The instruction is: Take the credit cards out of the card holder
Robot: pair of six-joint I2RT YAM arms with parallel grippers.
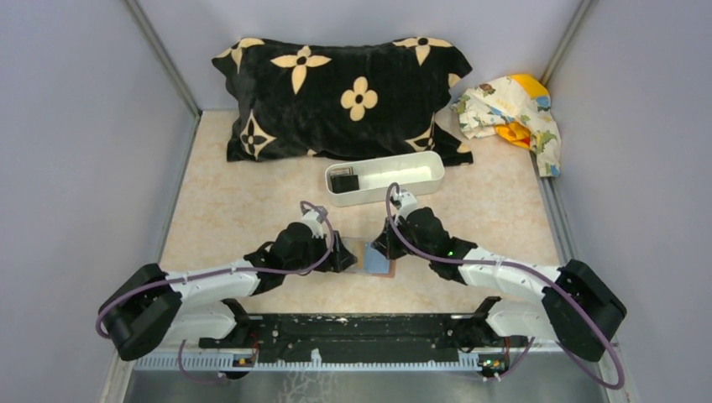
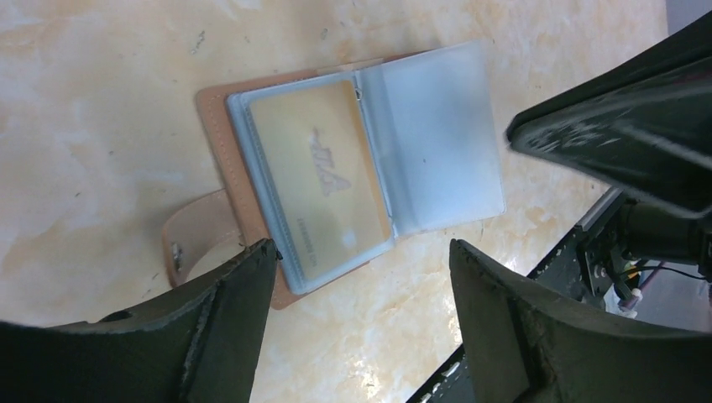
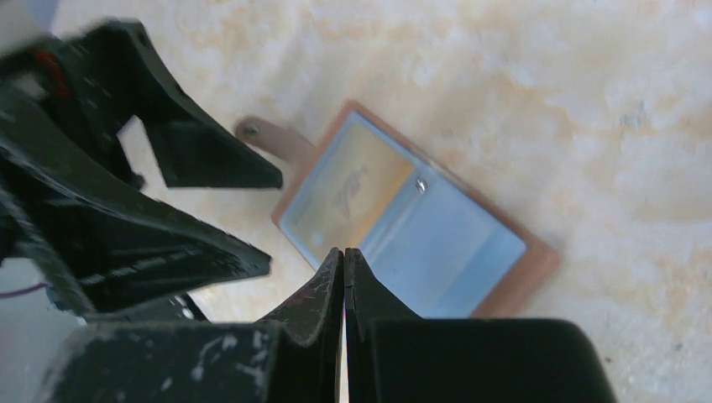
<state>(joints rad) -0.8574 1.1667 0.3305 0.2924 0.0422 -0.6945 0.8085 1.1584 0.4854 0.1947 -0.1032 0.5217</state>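
The card holder lies open on the table between my two grippers, brown rim around light blue pockets. In the left wrist view a tan-yellow credit card sits in the left pocket of the card holder; the right pocket looks empty. My left gripper is open, its fingers hovering at the holder's near edge with nothing between them. My right gripper is shut, its tips over the fold of the card holder, next to the tan card. Nothing shows between its fingers.
A long white tray stands behind the holder, with dark cards at its left end. A black flowered pillow and a crumpled cloth lie at the back. The holder's strap curls out to its left.
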